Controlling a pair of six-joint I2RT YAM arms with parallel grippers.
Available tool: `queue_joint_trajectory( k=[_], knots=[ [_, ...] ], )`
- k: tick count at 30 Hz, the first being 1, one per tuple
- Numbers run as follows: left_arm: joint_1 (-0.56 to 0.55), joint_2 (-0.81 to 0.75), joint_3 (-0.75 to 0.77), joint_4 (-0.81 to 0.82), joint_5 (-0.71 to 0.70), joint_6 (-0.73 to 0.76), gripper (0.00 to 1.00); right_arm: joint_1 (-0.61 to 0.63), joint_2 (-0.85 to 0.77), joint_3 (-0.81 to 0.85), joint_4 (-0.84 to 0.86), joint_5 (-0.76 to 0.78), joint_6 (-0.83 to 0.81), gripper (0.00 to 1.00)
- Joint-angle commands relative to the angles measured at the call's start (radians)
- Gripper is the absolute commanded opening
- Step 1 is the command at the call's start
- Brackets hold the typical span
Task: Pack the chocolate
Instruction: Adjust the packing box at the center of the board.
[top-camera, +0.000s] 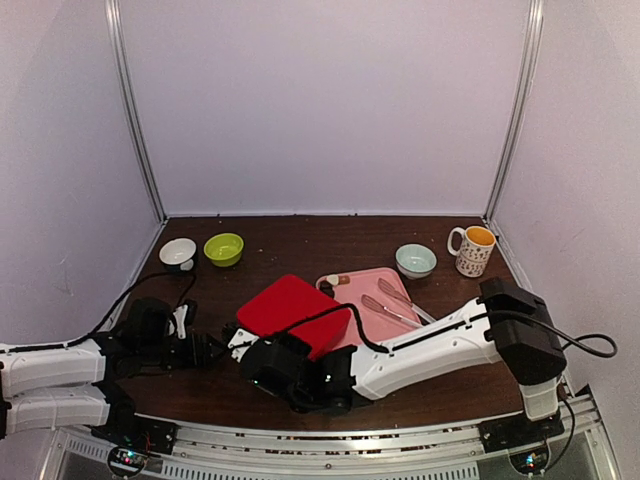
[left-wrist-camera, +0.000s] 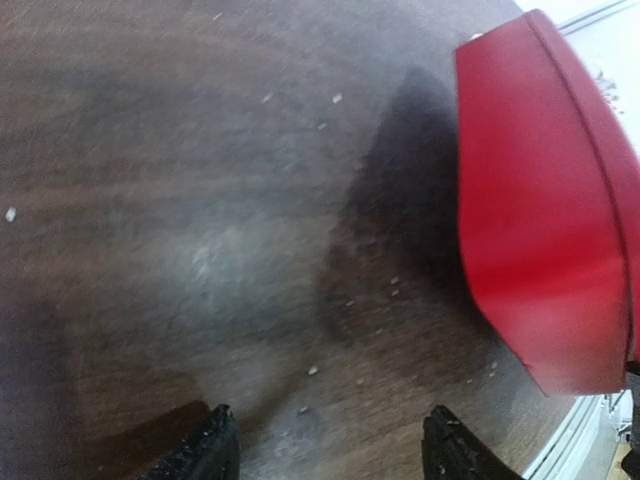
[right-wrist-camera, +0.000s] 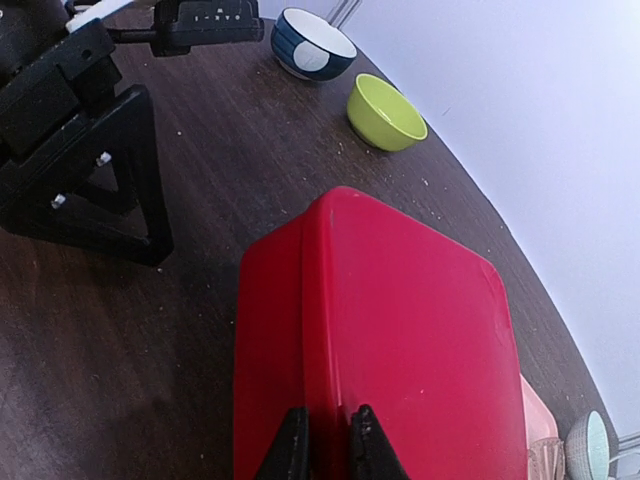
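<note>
A red lid (top-camera: 295, 310) is tilted over the left part of a pink box (top-camera: 385, 300). My right gripper (top-camera: 262, 347) is shut on the lid's near rim ridge (right-wrist-camera: 330, 445) and holds the lid (right-wrist-camera: 400, 340). A couple of tiny pieces of chocolate (top-camera: 331, 281), light and dark, show at the box's far left corner; the rest is hidden. My left gripper (top-camera: 215, 348) is open and empty low over the bare table (left-wrist-camera: 330, 455), with the red lid (left-wrist-camera: 540, 200) to its right.
Metal tongs (top-camera: 395, 300) lie in the pink box. At the back stand a white-and-blue bowl (top-camera: 178, 252), a green bowl (top-camera: 223, 249), a pale blue bowl (top-camera: 415, 260) and an orange-lined mug (top-camera: 472, 250). The left arm's gripper (right-wrist-camera: 90, 160) is close to the lid's left.
</note>
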Motion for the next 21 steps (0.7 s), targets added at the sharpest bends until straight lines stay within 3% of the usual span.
queue_joint_trajectory(
  k=[1, 8, 14, 20, 21],
  knots=[
    [-0.004, 0.000, -0.010, 0.170, 0.054, 0.046, 0.65, -0.028, -0.071, -0.047, 0.083, -0.114, 0.107, 0.00],
    [-0.005, 0.010, -0.014, 0.273, 0.007, 0.134, 0.76, -0.033, -0.085, -0.056, 0.072, -0.146, 0.089, 0.00],
    [-0.005, 0.046, -0.001, 0.267, -0.065, 0.149, 0.76, -0.041, -0.093, -0.040, 0.012, -0.159, 0.088, 0.01],
    [-0.004, 0.126, 0.033, 0.296, -0.037, 0.095, 0.76, -0.141, -0.211, -0.056, -0.139, -0.362, 0.239, 0.49],
    [-0.003, 0.144, 0.042, 0.297, -0.019, 0.084, 0.76, -0.163, -0.233, -0.069, -0.156, -0.393, 0.265, 0.53]
  ],
)
